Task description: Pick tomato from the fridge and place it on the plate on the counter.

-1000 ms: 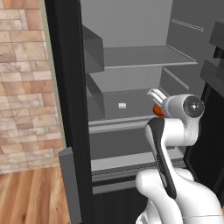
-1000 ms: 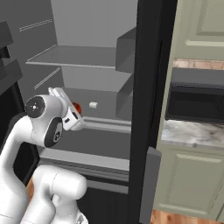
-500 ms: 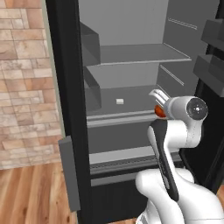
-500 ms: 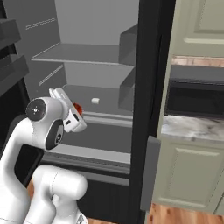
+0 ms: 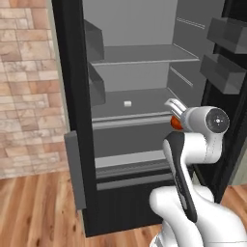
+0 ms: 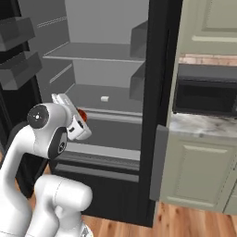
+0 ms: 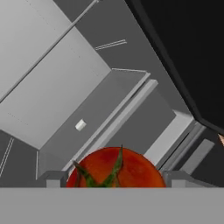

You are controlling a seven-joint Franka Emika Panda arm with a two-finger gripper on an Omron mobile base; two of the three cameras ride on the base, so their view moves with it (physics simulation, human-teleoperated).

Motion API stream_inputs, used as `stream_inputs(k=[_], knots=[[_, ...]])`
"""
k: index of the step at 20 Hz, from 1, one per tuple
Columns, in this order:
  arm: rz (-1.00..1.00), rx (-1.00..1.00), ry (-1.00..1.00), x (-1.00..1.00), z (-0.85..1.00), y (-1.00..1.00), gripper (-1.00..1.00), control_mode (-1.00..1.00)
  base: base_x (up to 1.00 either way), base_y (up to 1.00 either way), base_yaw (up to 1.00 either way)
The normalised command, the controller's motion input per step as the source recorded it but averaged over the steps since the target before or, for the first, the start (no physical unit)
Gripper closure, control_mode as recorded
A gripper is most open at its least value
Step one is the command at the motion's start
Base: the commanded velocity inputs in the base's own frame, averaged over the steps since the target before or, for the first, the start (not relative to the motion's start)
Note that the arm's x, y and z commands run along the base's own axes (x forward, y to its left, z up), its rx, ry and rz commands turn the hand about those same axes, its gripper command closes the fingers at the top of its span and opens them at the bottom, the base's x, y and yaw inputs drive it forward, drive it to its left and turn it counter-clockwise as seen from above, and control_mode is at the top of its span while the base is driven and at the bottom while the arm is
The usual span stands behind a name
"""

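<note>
I have the tomato [image 7: 116, 168] in the gripper [image 7: 114, 180]: in the hand view it sits right between the two finger tips, which are closed against its sides, green stem facing the camera. From the base cameras I can see it as a small orange-red spot [image 5: 176, 123] tucked at the front of the hand, held in the air just outside the front edge of the fridge's [image 5: 72, 96] middle shelf, not resting on anything.

What the next move turns on, as I judge it: the load is already in hand, so the question is where the plate lies from here. I cannot see a plate in any view. The counter [image 6: 203, 127] shows in the right base view, well off to the arm's right past the fridge's black side wall, under the microwave [image 6: 206, 96]. So I expect the carry to go right, with the hand clearing that black frame first.

Farther in, the small whitish block [image 5: 128, 103] lies toward the back of the same shelf, well apart from the hand.

Against the frame half a second back, the whole scene has slid across both base views, so the base is driving; the arm's pose and the tomato at the hand look unchanged.
</note>
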Motion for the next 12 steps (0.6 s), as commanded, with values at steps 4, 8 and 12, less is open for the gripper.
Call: stream_inputs(k=[4, 8, 12], knots=[[0.0, 0.0, 0.0, 0.0, 0.0, 0.0, 1.0, 1.0, -0.44, -0.35, 0.0], [0.0, 0.0, 0.0, 0.0, 0.0, 0.0, 1.0, 1.0, -0.48, -0.42, 0.0], [0.0, 0.0, 0.0, 0.0, 0.0, 0.0, 1.0, 1.0, -0.49, -0.48, 0.0]])
